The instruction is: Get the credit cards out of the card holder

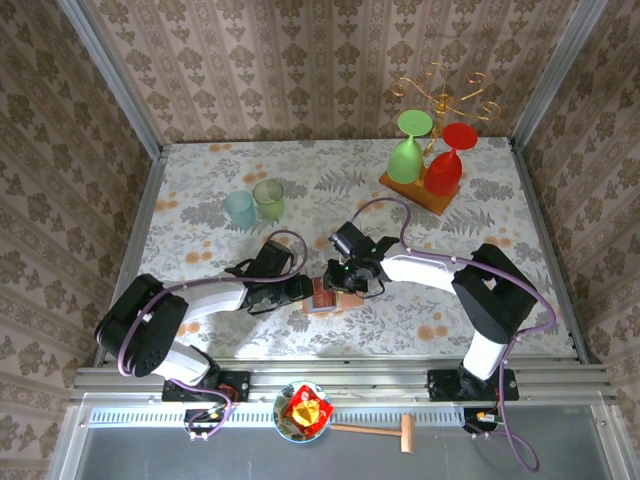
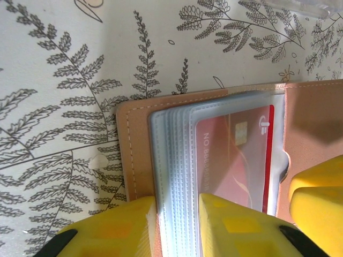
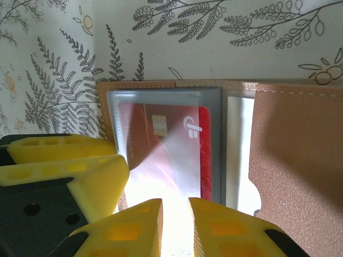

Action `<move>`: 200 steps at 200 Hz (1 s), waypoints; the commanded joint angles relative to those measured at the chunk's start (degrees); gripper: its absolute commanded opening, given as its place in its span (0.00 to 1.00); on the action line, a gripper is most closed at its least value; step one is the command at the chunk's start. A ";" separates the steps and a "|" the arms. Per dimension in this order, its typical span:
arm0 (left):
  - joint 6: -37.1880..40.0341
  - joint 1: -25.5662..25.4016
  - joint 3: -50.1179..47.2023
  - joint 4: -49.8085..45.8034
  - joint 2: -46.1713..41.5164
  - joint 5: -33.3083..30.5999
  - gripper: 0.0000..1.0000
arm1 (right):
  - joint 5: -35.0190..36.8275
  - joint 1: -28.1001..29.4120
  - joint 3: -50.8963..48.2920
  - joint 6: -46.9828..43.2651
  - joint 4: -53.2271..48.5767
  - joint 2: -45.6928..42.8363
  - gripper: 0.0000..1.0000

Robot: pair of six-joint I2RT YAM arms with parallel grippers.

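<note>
The card holder lies open on the fern-print table between my two arms. Its salmon cover frames a stack of clear grey-blue sleeves. A red credit card sits inside the top sleeve. My left gripper is part open at the near edge of the sleeve stack, which fills the gap between its yellow fingers. From the right, my right gripper hovers over the same red card. Its jaws stand a narrow gap apart, and glare hides what lies between them. The two grippers nearly touch.
At the back right, a wooden stand carries an upturned green glass and a red one. Two small cups stand at mid-left. On the front ledge are a bowl and a wooden mallet.
</note>
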 commanded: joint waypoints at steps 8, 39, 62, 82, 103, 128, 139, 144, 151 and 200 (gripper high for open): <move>0.03 0.33 -1.44 -1.59 1.06 -0.02 0.26 | -0.19 -0.36 -0.28 0.03 -0.06 1.50 0.20; 0.03 0.47 -1.52 -1.62 1.35 0.15 0.26 | -0.07 -0.48 -0.55 -0.06 0.18 2.15 0.20; 0.03 0.55 -1.61 -1.59 1.45 0.31 0.26 | -0.38 -0.60 -0.99 0.03 0.81 2.91 0.20; 0.16 0.65 -1.73 -1.59 1.41 0.41 0.26 | -0.38 -0.63 -1.23 0.12 1.00 3.42 0.20; 0.11 0.72 -1.71 -1.64 1.40 0.42 0.26 | 0.48 -0.59 -1.21 -0.10 0.29 3.35 0.20; 0.11 0.91 -1.70 -1.65 1.37 0.42 0.26 | 2.09 -0.75 -0.66 -0.93 -1.62 3.13 0.20; 0.15 0.92 -1.71 -1.59 1.34 0.46 0.26 | 2.77 -0.84 -0.34 -1.26 -2.39 2.78 0.20; 0.21 0.92 -1.71 -1.64 1.37 0.50 0.26 | 2.99 -0.84 -0.29 -1.37 -2.77 2.66 0.20; 0.22 0.88 -1.71 -1.63 1.35 0.50 0.26 | 3.33 -0.86 -0.13 -1.61 -3.10 2.48 0.20; 0.29 1.18 -1.97 -1.50 1.25 0.77 0.26 | 4.41 -1.02 0.46 -2.17 -4.60 1.77 0.20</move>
